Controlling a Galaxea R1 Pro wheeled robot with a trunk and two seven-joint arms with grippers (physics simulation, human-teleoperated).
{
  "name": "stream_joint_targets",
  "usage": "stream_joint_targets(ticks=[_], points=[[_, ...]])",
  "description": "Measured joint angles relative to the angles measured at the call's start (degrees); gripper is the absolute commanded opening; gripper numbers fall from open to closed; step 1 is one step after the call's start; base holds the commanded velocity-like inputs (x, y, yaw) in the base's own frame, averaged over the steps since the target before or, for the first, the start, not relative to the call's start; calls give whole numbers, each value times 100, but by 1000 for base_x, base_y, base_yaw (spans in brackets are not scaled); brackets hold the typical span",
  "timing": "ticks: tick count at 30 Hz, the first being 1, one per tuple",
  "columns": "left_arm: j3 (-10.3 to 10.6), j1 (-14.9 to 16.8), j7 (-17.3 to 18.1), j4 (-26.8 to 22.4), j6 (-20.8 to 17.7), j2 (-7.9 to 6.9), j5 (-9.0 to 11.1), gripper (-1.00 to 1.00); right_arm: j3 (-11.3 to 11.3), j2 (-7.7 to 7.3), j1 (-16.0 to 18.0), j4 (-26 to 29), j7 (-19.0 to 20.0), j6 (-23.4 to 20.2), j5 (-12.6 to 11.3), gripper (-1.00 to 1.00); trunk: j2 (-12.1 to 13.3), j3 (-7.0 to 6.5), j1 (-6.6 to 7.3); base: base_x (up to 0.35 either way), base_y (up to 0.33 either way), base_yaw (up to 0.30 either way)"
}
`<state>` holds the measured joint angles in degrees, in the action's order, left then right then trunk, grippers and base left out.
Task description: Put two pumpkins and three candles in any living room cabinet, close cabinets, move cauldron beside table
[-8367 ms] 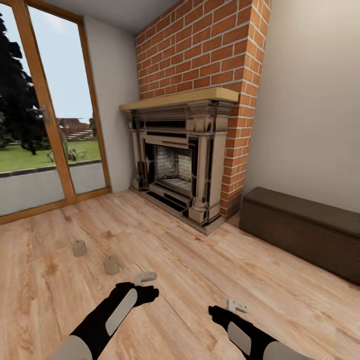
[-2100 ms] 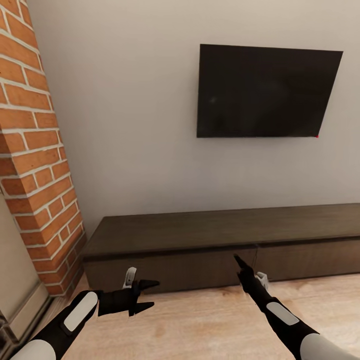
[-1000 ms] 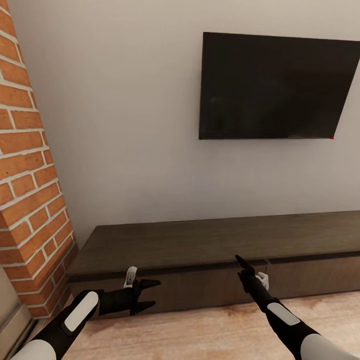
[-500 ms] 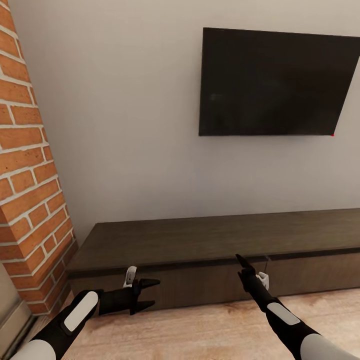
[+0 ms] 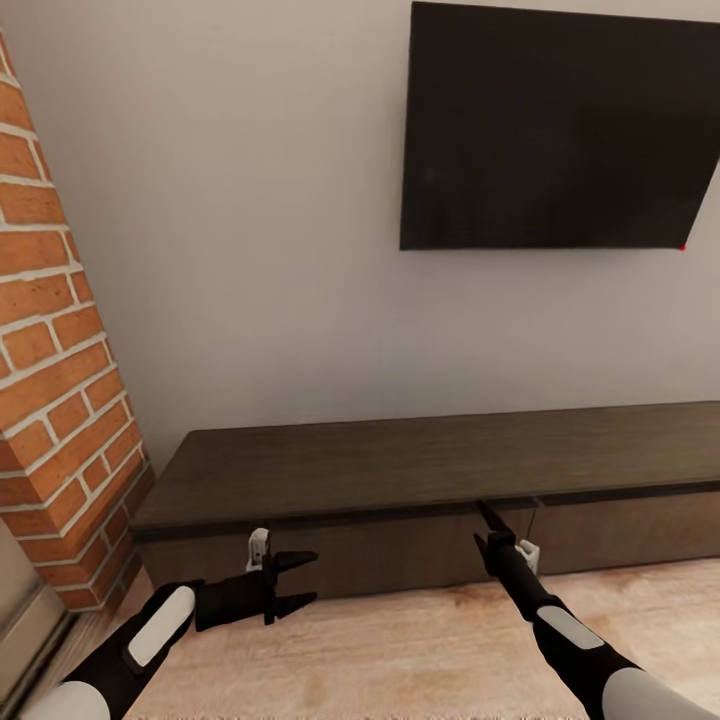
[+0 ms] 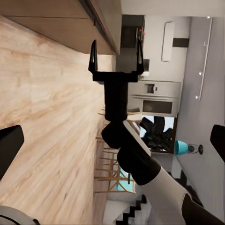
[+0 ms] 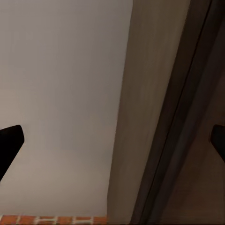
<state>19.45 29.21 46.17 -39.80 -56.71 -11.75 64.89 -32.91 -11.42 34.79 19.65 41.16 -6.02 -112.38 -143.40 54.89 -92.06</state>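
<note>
The long, low dark-brown cabinet (image 5: 400, 470) runs along the wall in front of me, and its flat fronts look shut. My right gripper (image 5: 487, 518) is open, its thin fingers pointing up at the lip under the cabinet's top, close to a seam between two fronts. The left wrist view shows that right gripper (image 6: 116, 49) with its fingers spread beside the cabinet's edge (image 6: 101, 23). My left gripper (image 5: 303, 578) hangs open and empty, low in front of the cabinet's left front. The pumpkins, candles, cauldron and table are out of view.
A black TV (image 5: 555, 130) hangs on the grey wall above the cabinet. A red-brick chimney (image 5: 50, 360) stands at the cabinet's left end. Pale wood floor (image 5: 400, 650) lies between me and the cabinet.
The view has swung from the fireplace and two candles on the floor to the cabinet, then drawn a little closer. Both arms hold nearly the same pose, grippers open.
</note>
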Motion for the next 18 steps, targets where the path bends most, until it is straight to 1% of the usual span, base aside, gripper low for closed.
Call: stream_joint_targets(ticks=[2, 4, 18], points=[[16, 0, 22, -3, -1, 4, -1, 100, -2, -9, 0, -1, 162, -134, -1, 100, -3, 44, -5, 0, 0, 0], [34, 0, 32, -3, 1, 3, -2, 100, -1, -19, 3, -2, 246, -222, -3, 100, -5, 89, -10, 0, 0, 0], [47, 0, 39, -9, -1, 11, -2, 100, -3, -49, 5, -4, 417, -286, -11, 100, -24, 399, -46, 0, 0, 0]])
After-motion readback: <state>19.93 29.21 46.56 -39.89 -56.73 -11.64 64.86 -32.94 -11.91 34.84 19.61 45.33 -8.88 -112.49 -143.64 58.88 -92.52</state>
